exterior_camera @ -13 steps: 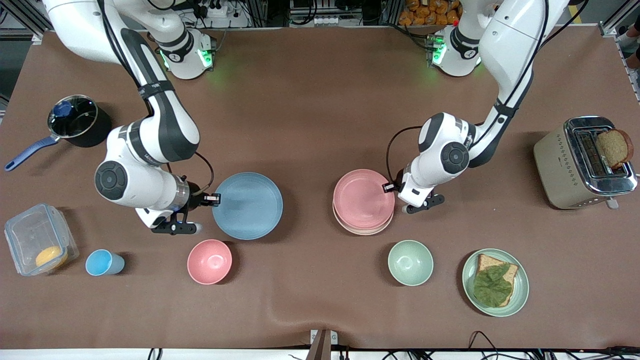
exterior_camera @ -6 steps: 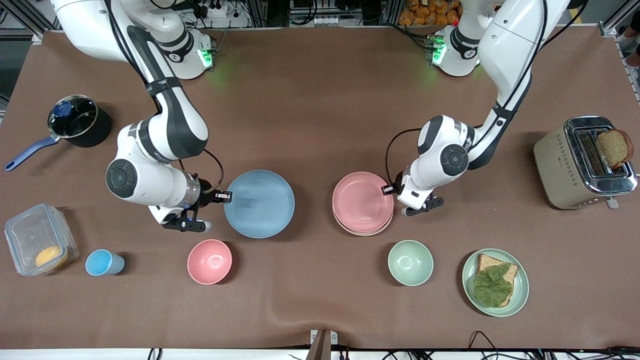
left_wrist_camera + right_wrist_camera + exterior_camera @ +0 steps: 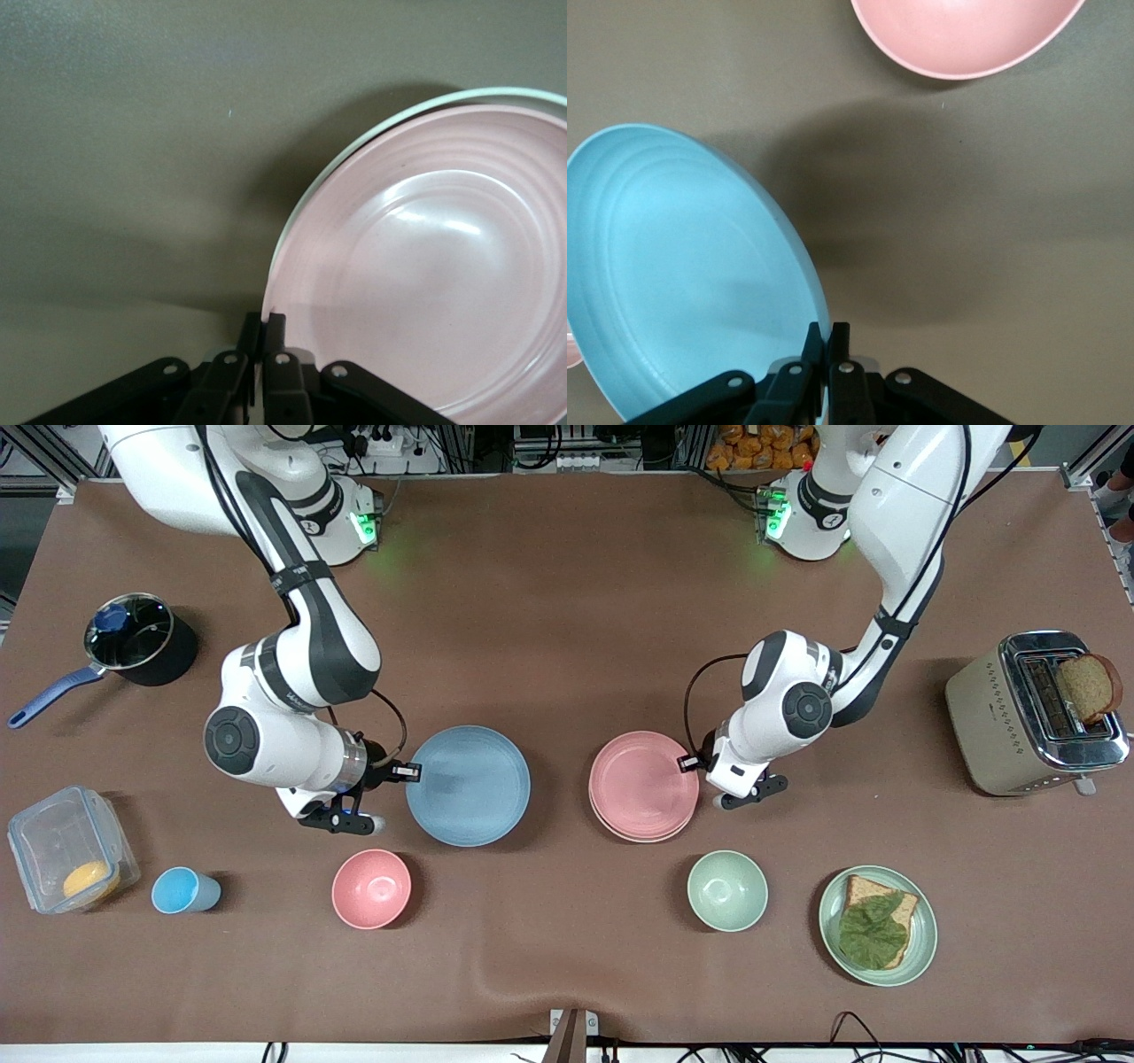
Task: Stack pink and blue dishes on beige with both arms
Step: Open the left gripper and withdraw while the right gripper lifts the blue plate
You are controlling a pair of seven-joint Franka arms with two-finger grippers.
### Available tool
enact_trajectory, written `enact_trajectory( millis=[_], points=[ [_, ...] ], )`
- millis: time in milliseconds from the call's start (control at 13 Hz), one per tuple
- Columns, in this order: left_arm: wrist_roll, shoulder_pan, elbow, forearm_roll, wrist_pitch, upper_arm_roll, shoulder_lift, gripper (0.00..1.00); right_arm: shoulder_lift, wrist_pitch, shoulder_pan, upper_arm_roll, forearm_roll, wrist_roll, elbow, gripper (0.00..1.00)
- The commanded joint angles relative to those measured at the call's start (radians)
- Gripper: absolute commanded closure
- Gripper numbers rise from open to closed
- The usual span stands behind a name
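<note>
Even overhead light fills the front view, sharp throughout, with soft shadows beside each dish and green glow at both arm bases. In the wrist views the pink plate (image 3: pixel 434 266) shows white glare, and the blue plate (image 3: pixel 682 274) casts a broad blurred shadow.

The table (image 3: pixel 567 602) has a brown covering. Directly on it: a saucepan (image 3: pixel 133 642), a clear container (image 3: pixel 66 846), a blue cup (image 3: pixel 182 890), a pink bowl (image 3: pixel 371 888), a green bowl (image 3: pixel 727 890), a green plate (image 3: pixel 921 934), a toaster (image 3: pixel 1001 722) and the beige plate (image 3: pixel 611 828).
</note>
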Motion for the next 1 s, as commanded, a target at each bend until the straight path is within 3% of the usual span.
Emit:
enact_trajectory(
  millis=[0,77,154,538,692,923],
  points=[
    [-0.01,0.0,0.003,-0.001,0.009,0.007,0.017,0.89,0.015,-0.004,0.011,-0.005,0.026,0.023,0.027,1.0],
    [-0.011,0.0,0.003,-0.001,0.009,0.007,0.017,0.39,0.015,-0.004,0.013,-0.005,0.026,0.033,0.027,1.0],
    [-0.018,-0.003,0.003,-0.001,0.009,0.007,0.013,0.0,0.015,-0.004,0.013,-0.005,0.026,0.034,0.027,1.0],
    [-0.102,0.007,0.008,0.0,-0.048,0.013,-0.107,0.0,0.015,-0.005,0.026,-0.003,0.028,0.068,0.027,1.0],
    [-0.09,0.024,0.031,0.127,-0.109,0.019,-0.168,0.0,0.021,-0.002,0.059,-0.003,0.032,0.134,0.026,1.0],
    [-0.061,0.044,0.184,0.298,-0.357,0.018,-0.219,0.0,0.038,0.038,0.132,-0.005,0.072,0.227,0.027,1.0]
  ],
)
